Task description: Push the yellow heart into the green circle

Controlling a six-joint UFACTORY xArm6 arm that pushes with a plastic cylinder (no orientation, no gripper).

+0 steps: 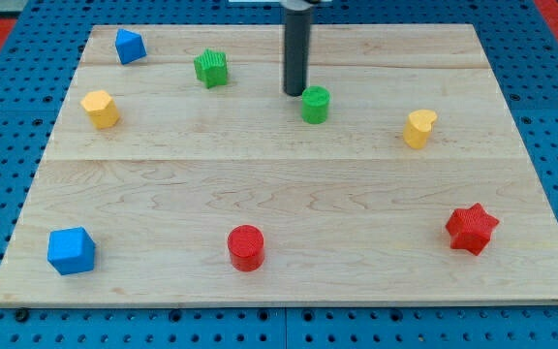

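The yellow heart [418,128] lies at the view's right, a little above the board's middle height. The green circle [316,104] stands left of it, near the top centre, with bare wood between the two. My tip [294,93] is at the lower end of the dark rod, just left of the green circle and close to it. The tip is far from the yellow heart.
A green star [211,68] and a blue block [130,46] lie at the top left. A yellow hexagon [100,109] is at the left. A blue cube [72,250], a red cylinder [246,246] and a red star [472,228] lie along the bottom. The wooden board [289,194] sits on a blue pegboard.
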